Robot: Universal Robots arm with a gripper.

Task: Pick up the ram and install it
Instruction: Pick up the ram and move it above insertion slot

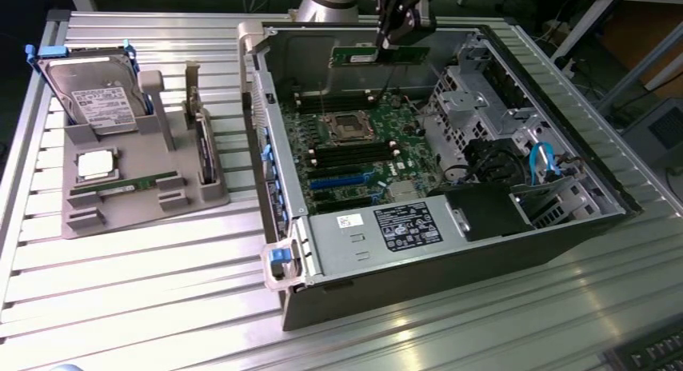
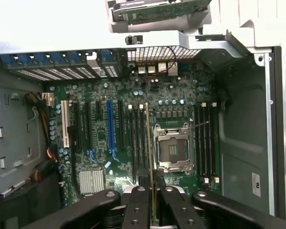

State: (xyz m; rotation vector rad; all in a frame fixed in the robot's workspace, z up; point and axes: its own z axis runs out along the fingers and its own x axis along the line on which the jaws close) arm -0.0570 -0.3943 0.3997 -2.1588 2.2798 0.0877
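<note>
The ram (image 1: 379, 56) is a narrow green stick that hangs level in the air over the far end of the open computer case (image 1: 427, 251). My gripper (image 1: 388, 43) is shut on its top edge. In the wrist view the ram (image 2: 149, 143) shows edge-on as a thin line between my black fingers (image 2: 137, 210). It runs alongside the long black memory slots (image 2: 136, 138) beside the CPU socket (image 2: 172, 149). It stays well above the motherboard (image 1: 369, 151) and touches nothing.
A grey holder (image 1: 117, 207) on the exterior view's left carries a hard drive (image 1: 96, 99), a processor chip (image 1: 96, 163) and another green stick (image 1: 128, 185). Case walls, a drive cage (image 1: 475, 99) and the power supply (image 1: 395, 227) surround the motherboard.
</note>
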